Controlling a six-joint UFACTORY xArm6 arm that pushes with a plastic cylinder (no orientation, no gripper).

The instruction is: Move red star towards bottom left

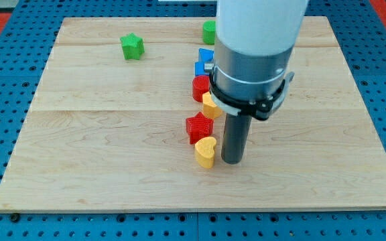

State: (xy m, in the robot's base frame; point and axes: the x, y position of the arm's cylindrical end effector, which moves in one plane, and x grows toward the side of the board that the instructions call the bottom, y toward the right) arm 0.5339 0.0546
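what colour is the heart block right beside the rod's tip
Yellow heart, left of my tip, in the camera view.

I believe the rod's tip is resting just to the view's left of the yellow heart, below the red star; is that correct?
Not quite: in the camera view, my tip sits just to the view's right of the yellow heart, not its left. The rest holds: the heart lies directly below the red star, touching it.

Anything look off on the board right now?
Nothing damaged or tipped. My tip sits just right of the yellow heart, which touches the red star from below. That is not a side for pushing the star bottom-left.
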